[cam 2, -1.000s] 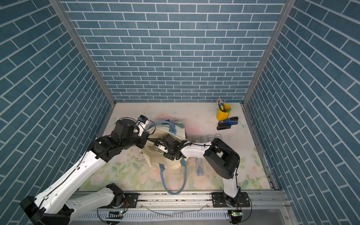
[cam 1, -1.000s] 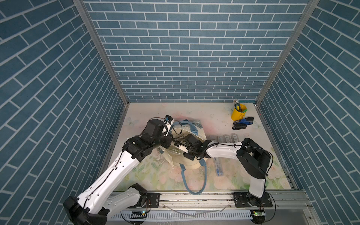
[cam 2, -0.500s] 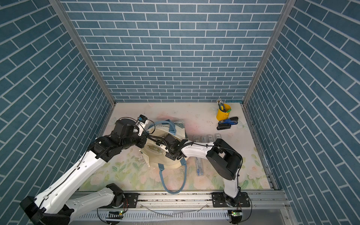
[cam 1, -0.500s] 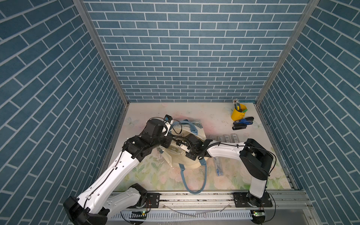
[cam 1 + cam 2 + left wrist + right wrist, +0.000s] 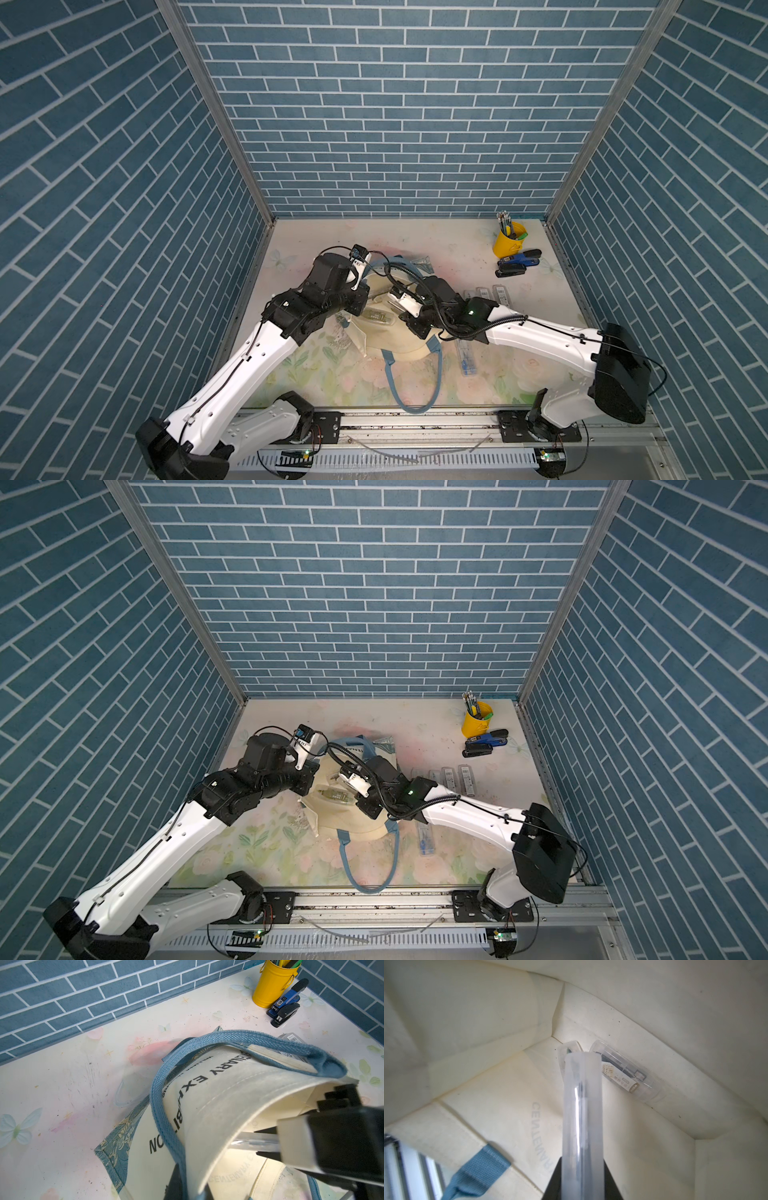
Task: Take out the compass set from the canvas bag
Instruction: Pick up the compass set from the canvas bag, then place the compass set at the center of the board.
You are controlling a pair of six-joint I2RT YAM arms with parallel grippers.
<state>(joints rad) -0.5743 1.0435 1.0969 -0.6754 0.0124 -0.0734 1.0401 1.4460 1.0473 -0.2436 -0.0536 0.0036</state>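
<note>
Step in hand: drawing the compass set (image 5: 581, 1105) out through the mouth of the canvas bag (image 5: 392, 347). I judge the grasp made and the withdrawal not yet done.
Right tool: my right tool (image 5: 581, 1162) is inside the bag. Its dark jaws are pressed against both sides of a long clear case, pinching it near my end, and the rest of the case runs straight ahead of the tips.
Left tool: my left tool (image 5: 362, 297) is pressed together on the bag's upper rim beside the blue strap (image 5: 156, 1088). It lifts the rim so the mouth gapes toward my right tool.
Where the set is: inside the bag, in my right tool, its far end near an inner corner fold.
Beyond the tips: a second clear case (image 5: 625, 1073) lies ahead of my right tool and a little to one side. I cannot tell whether the held case touches it.
How to do it well: pull back along the case's own length so it does not lever in the jaws. The plastic looks slick and I hold it near one end, so it may swing or slip. Hold the rim high with my left tool until the far end clears the canvas lip.
After that: set it on the tabletop (image 5: 374, 239) behind my right tool, where other clear cases (image 5: 500, 294) lie.
</note>
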